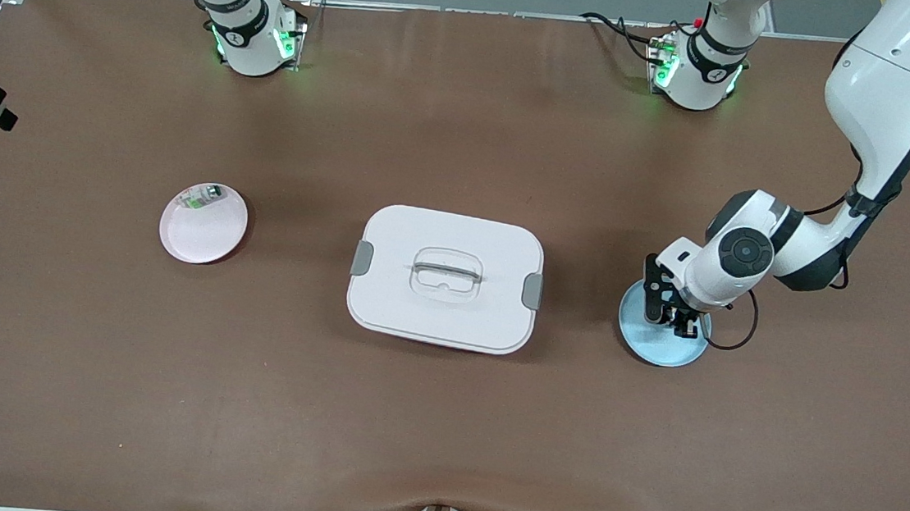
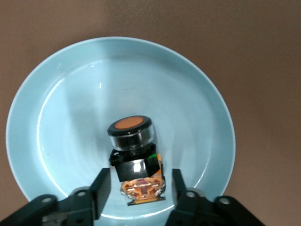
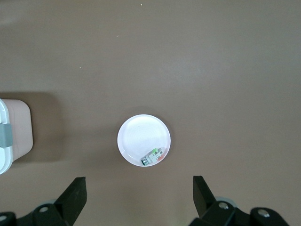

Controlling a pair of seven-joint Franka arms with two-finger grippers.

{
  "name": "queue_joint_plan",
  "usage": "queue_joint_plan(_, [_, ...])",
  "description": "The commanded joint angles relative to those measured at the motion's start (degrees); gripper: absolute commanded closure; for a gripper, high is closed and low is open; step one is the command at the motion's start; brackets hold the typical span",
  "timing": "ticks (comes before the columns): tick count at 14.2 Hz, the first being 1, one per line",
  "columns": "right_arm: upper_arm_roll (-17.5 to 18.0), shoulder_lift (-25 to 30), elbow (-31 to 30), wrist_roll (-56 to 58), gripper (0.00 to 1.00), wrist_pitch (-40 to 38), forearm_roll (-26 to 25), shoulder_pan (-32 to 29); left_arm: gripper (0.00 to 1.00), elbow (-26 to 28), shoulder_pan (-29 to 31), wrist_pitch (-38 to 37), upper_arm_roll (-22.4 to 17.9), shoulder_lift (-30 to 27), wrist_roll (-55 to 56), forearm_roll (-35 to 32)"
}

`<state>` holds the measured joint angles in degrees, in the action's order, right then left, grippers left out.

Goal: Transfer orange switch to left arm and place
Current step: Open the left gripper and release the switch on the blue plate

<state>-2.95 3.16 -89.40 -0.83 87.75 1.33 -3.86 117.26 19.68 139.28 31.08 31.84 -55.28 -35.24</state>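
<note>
The orange switch (image 2: 134,153), black with an orange cap and orange base, lies on the light blue plate (image 2: 70,94) at the left arm's end of the table. My left gripper (image 2: 141,179) is low over that plate (image 1: 655,349), open, with one finger on each side of the switch's base and small gaps to it. In the front view the left gripper (image 1: 668,311) hides the switch. My right gripper (image 3: 138,183) is open and empty, high over the table near the pink plate (image 3: 141,134). The white box (image 1: 424,232) stands mid-table between the two plates.
The pink plate (image 1: 201,233) at the right arm's end holds a small green-and-white part (image 1: 202,197), which also shows in the right wrist view (image 3: 154,157). A corner of the box with a grey latch (image 3: 14,134) shows in the right wrist view.
</note>
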Motion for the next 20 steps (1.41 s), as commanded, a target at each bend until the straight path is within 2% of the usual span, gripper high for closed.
queue_joint_plan(1, [0.5,3.9,-5.8,-0.2,0.00,3.2,-0.9,-0.3,0.00,-0.4,0.6,1.2,0.4,-0.5,1.0,-1.5])
queue_joint_plan(3, [0.6,6.1,-8.8,-0.2,0.00,5.3,-0.9,-0.3,0.00,-1.8,0.8,0.6,0.5,-2.4,1.1,-0.6])
queue_joint_plan(5, [0.6,6.2,-9.0,-0.2,0.00,5.2,-0.9,-0.3,0.00,-3.8,0.8,-1.0,0.6,-4.2,3.0,3.8])
queue_joint_plan(8, [0.9,6.5,-8.7,-0.6,0.00,3.8,-0.5,0.0,0.00,-11.2,0.6,-8.5,0.6,-4.2,6.7,11.0])
queue_joint_plan(10, [0.8,6.5,-8.9,-0.6,0.00,3.8,-0.5,0.5,0.00,-14.1,0.1,-11.9,0.8,-5.7,17.3,14.6])
queue_joint_plan(15, [0.9,6.6,-8.9,-0.6,0.00,3.8,-0.5,0.5,0.00,-19.7,0.0,-22.4,4.9,-8.5,43.4,14.9])
queue_joint_plan(17, [0.8,6.6,-8.9,-0.6,0.00,3.7,-0.5,0.5,0.00,-20.9,0.5,-25.9,5.5,-10.4,51.4,15.1])
queue_joint_plan(20, [1.0,6.9,-8.9,-0.6,0.00,3.7,-0.5,0.6,0.00,-25.0,0.5,-30.5,5.9,-11.5,61.5,19.2])
